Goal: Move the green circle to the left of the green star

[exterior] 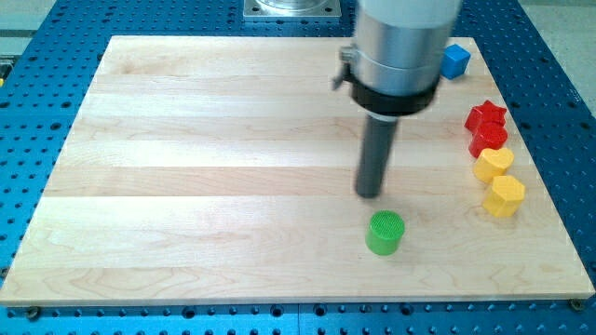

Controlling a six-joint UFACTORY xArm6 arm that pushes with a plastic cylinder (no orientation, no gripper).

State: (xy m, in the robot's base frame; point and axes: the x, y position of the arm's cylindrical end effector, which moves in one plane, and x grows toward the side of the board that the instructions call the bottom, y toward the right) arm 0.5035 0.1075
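Note:
The green circle [385, 232], a short green cylinder, stands on the wooden board [205, 186] right of centre, near the view's bottom. My tip [371, 194] is just above it in the view and slightly to its left, a small gap apart. No green star shows in this view; the arm's grey body [400, 46] hides part of the board's top right.
A blue cube [454, 60] sits at the board's top right. Down the right edge stand a red star [485, 116], a red block [490, 139], a yellow heart [494, 164] and a yellow hexagon [506, 195]. Blue perforated table surrounds the board.

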